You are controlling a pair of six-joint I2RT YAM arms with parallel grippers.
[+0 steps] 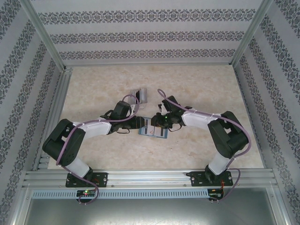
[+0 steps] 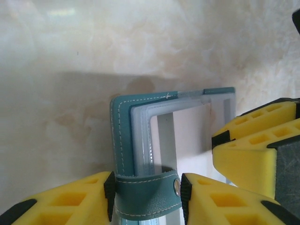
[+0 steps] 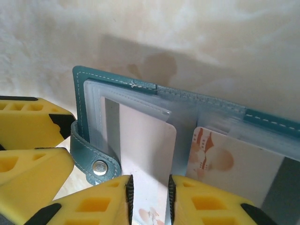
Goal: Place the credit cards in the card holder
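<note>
Top external view: card holder (image 1: 152, 129) lies open on the table (image 1: 93, 84), both arms bent inward to meet over it. Left gripper (image 2: 146, 188) sits at the holder's left edge, fingers parted around the teal strap (image 3: 79, 150) with its metal snap (image 3: 99, 166); judged as an anchor, about to pin the cover flat so the holder cannot slide or fold while a card goes in. Right gripper (image 3: 149, 193) works from the holder's right side, jaws nearly together and pinching a pale card (image 3: 145, 136) edge-on. That card's far end lies under the clear pocket (image 3: 140, 105) on the holder's left leaf, so insertion looks partly done; how deep it sits I cannot tell. On the holder's right leaf a patterned card (image 3: 229, 161), white with orange shapes, rests behind a clear sleeve. Beyond the holder, well apart toward the back wall, stands a clear slotted stand (image 1: 139, 95); its contents are too small to read. Surface under the holder is pale, glossy, marble-patterned, throwing soft shadows off the cover. Around the table, walls (image 1: 150, 33) carry striped, floral-banded wallpaper. An aluminium frame rail (image 1: 150, 176) runs nearer than the holder, carrying both arm bases.
</note>
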